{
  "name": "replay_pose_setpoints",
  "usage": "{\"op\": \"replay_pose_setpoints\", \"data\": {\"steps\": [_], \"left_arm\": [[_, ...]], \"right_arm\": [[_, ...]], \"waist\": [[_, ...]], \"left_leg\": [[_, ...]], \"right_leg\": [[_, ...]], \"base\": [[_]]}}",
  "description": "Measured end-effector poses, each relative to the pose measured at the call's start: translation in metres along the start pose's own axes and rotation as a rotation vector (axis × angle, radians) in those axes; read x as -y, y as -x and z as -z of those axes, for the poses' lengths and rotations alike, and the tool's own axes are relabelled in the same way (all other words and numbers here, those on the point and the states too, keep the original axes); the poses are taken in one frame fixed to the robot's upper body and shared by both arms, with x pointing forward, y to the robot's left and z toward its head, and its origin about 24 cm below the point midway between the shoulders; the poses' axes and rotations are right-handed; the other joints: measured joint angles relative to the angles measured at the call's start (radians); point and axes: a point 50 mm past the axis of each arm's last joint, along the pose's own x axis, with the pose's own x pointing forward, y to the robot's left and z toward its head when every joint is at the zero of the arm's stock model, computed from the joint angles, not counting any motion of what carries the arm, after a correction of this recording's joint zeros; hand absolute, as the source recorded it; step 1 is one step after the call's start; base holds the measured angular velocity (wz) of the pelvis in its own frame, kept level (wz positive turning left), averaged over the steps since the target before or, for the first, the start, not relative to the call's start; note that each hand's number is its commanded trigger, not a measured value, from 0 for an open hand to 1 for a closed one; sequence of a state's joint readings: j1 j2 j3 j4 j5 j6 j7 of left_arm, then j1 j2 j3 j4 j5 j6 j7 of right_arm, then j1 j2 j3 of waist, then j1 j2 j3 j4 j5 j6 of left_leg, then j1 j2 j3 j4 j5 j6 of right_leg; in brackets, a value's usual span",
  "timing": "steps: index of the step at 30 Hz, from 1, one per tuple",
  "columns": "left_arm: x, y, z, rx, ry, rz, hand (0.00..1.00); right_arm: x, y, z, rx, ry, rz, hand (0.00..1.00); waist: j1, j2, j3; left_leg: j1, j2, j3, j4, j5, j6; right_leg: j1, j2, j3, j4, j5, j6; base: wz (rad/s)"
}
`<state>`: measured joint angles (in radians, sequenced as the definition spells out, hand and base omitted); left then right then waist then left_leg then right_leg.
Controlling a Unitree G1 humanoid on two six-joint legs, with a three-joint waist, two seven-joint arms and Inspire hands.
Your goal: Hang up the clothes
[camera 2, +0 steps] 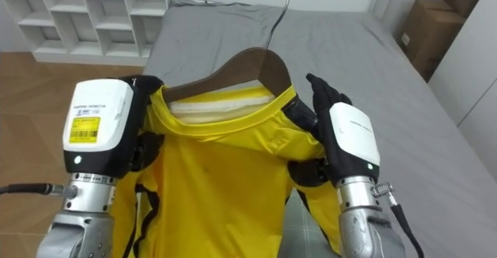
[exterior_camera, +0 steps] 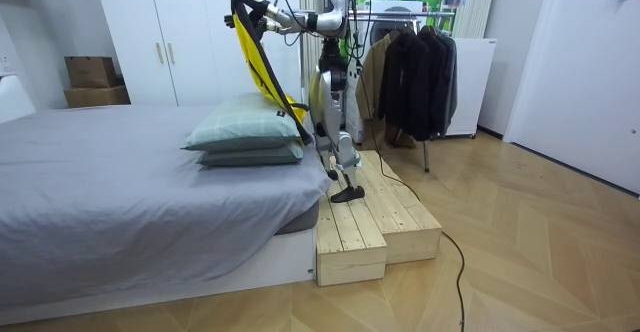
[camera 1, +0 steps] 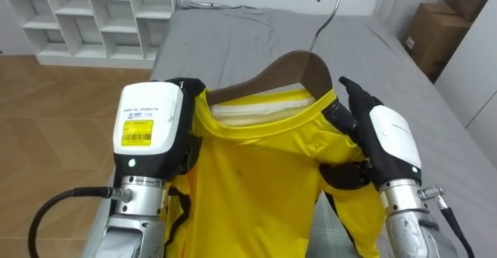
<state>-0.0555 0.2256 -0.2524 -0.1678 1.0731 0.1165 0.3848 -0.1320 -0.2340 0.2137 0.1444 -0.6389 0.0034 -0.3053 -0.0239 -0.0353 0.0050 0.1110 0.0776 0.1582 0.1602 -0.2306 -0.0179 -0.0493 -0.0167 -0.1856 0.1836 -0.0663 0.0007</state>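
A yellow shirt (camera 1: 256,172) hangs on a brown wooden hanger (camera 1: 299,67) with a metal hook, held up in front of me over the grey bed (camera 1: 256,33). My left hand (camera 1: 151,122) grips the shirt's left shoulder, its dark fingers curled over the cloth. My right hand (camera 1: 392,137) is at the right shoulder: its fingers lie up along the hanger's arm and its thumb is spread open below a fold of yellow cloth. In the room view I stand on a wooden platform (exterior_camera: 370,222) at the foot of the bed, holding the shirt (exterior_camera: 262,67) high above the pillows (exterior_camera: 245,132).
A white cube shelf (camera 1: 85,13) stands past the bed at the upper left, with a cardboard box (camera 1: 435,33) at the upper right. Behind me in the room view a clothes rack (exterior_camera: 420,67) carries dark garments. White wardrobes line the wall.
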Motion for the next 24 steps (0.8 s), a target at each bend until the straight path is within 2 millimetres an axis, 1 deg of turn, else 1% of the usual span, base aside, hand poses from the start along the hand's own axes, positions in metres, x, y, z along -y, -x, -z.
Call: {"op": "replay_pose_setpoints", "data": {"steps": [1, 3, 4, 5, 6, 8, 9, 24], "left_arm": [[0.0000, 0.0000, 0.0000, 0.000, 0.000, 0.000, 1.00], [0.0000, 0.0000, 0.0000, 0.000, 0.000, 0.000, 1.00], [0.0000, 0.0000, 0.0000, 0.000, 0.000, 0.000, 1.00], [0.0000, 0.0000, 0.0000, 0.000, 0.000, 0.000, 1.00], [0.0000, 0.0000, 0.0000, 0.000, 0.000, 0.000, 1.00], [0.0000, 0.0000, 0.0000, 0.000, 0.000, 0.000, 1.00], [0.0001, 0.0000, -0.0001, 0.000, 0.000, 0.000, 1.00], [0.0011, 0.0006, 0.0013, -0.022, -0.013, 0.006, 1.00]], "right_arm": [[0.0000, 0.0000, 0.0000, 0.000, 0.000, 0.000, 0.00], [0.0000, 0.0000, 0.0000, 0.000, 0.000, 0.000, 0.20], [0.0000, 0.0000, 0.0000, 0.000, 0.000, 0.000, 0.47], [0.0000, 0.0000, 0.0000, 0.000, 0.000, 0.000, 0.59], [0.0000, 0.0000, 0.0000, 0.000, 0.000, 0.000, 0.69], [0.0000, 0.0000, 0.0000, 0.000, -0.001, 0.000, 0.95], [0.0000, 0.0000, 0.0001, -0.001, -0.002, 0.000, 1.00], [-0.0053, 0.0013, 0.0023, -0.030, -0.028, -0.039, 1.00]], "waist": [[0.000, 0.000, 0.0000], [0.000, 0.000, 0.0000], [0.000, 0.000, 0.0000], [0.000, 0.000, 0.0000], [0.000, 0.000, 0.0000], [0.000, 0.000, 0.0000], [-0.001, 0.000, 0.0000], [-0.006, -0.003, -0.0005]], "left_leg": [[0.000, 0.000, 0.000, 0.000, 0.000, 0.000], [0.000, 0.000, 0.000, 0.001, 0.000, 0.000], [0.000, 0.000, 0.000, 0.001, 0.000, 0.000], [0.000, 0.000, 0.000, 0.002, 0.000, 0.000], [0.000, 0.000, 0.000, 0.002, 0.000, 0.000], [0.000, 0.000, 0.000, 0.002, 0.000, 0.000], [0.000, 0.000, 0.000, 0.002, 0.000, 0.000], [0.003, -0.001, -0.007, 0.002, 0.000, 0.000]], "right_leg": [[0.000, 0.000, 0.000, 0.000, 0.000, 0.000], [0.000, 0.000, 0.000, 0.001, 0.000, 0.000], [0.000, 0.000, 0.000, 0.001, 0.000, 0.000], [0.000, 0.000, 0.000, 0.001, 0.000, 0.000], [0.001, 0.000, 0.000, 0.001, 0.000, 0.000], [0.001, 0.000, 0.000, 0.001, 0.000, 0.000], [0.001, -0.001, 0.000, 0.001, 0.000, 0.000], [0.007, -0.002, -0.006, 0.001, 0.000, 0.000]], "base": [[0.00], [0.00], [0.00], [0.00], [0.00], [0.00], [0.00], [0.00]]}}
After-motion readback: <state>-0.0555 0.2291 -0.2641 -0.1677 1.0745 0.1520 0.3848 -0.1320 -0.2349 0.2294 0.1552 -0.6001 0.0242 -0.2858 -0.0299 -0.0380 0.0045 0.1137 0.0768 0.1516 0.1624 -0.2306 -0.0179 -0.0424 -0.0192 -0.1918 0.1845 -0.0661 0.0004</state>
